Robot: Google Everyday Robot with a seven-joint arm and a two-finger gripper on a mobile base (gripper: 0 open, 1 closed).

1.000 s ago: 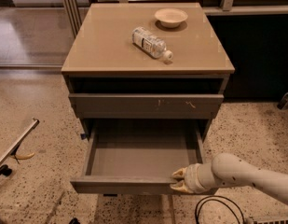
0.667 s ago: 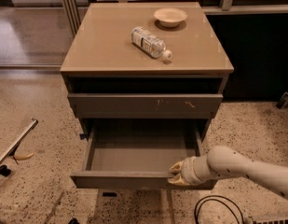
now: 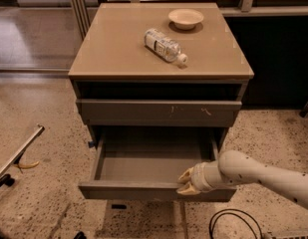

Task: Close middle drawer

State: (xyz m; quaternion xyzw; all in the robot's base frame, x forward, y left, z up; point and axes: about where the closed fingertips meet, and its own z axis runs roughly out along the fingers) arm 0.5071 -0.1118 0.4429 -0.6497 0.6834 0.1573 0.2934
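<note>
1. Speckled terrazzo floor (image 3: 44, 188) is seen around a grey-brown cabinet (image 3: 113, 54), with a dark cable (image 3: 230, 211) looped on it at the lower right.
2. On the cabinet top, a shallow bowl (image 3: 186, 18) is set near the back edge, and a clear bottle (image 3: 163, 44) is laid on its side near it, apart from it.
3. A scratched drawer front (image 3: 143, 112) is seen pushed in below the top.
4. The middle drawer (image 3: 143, 164) is found beneath it, pulled well out, its bare inside exposed.
5. The gripper (image 3: 189, 181) is placed at the right part of the drawer's front rim, on a pale arm (image 3: 263, 176) extended from the lower right; how far it is spread cannot be told.
</note>
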